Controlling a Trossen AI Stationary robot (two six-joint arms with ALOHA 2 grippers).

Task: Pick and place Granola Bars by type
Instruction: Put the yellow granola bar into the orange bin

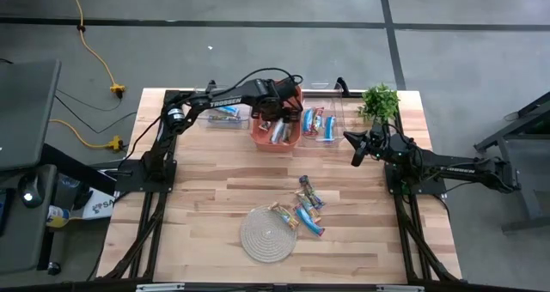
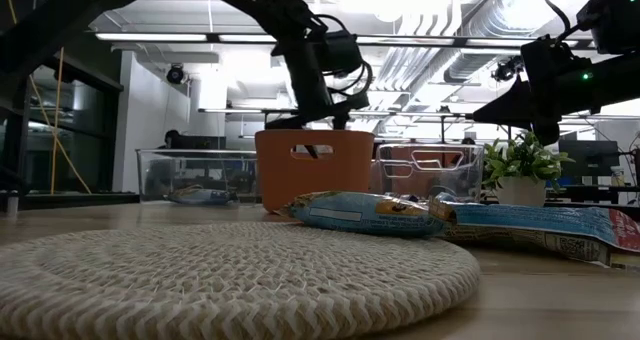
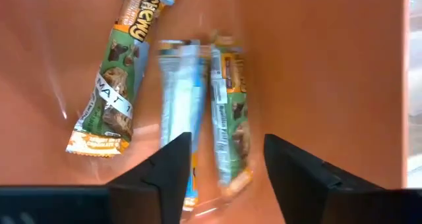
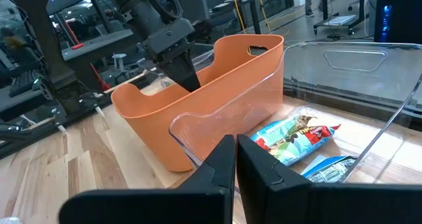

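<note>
Three granola bars lie flat on the floor of the orange bin (image 1: pixel 277 130): a green-and-orange one (image 3: pixel 112 85), a pale blue one (image 3: pixel 178 99) and a green one (image 3: pixel 231 112). My left gripper (image 3: pixel 224 165) hangs open inside the bin just above the last two, pointing down, also seen from above (image 1: pixel 273 120). Red-and-blue bars (image 4: pixel 293 137) lie in the right clear bin (image 1: pixel 324 124). A blue bar (image 1: pixel 227 113) lies in the left clear bin. Several more bars (image 1: pixel 305 208) lie on the table beside the rope mat (image 1: pixel 268 232). My right gripper (image 4: pixel 236 159) hovers shut and empty near the right clear bin.
A potted plant (image 1: pixel 379 101) stands at the table's far right corner, close to my right arm. The three bins sit in a row along the far edge. Bare wood lies between the bins and the loose bars, and to the left of the mat.
</note>
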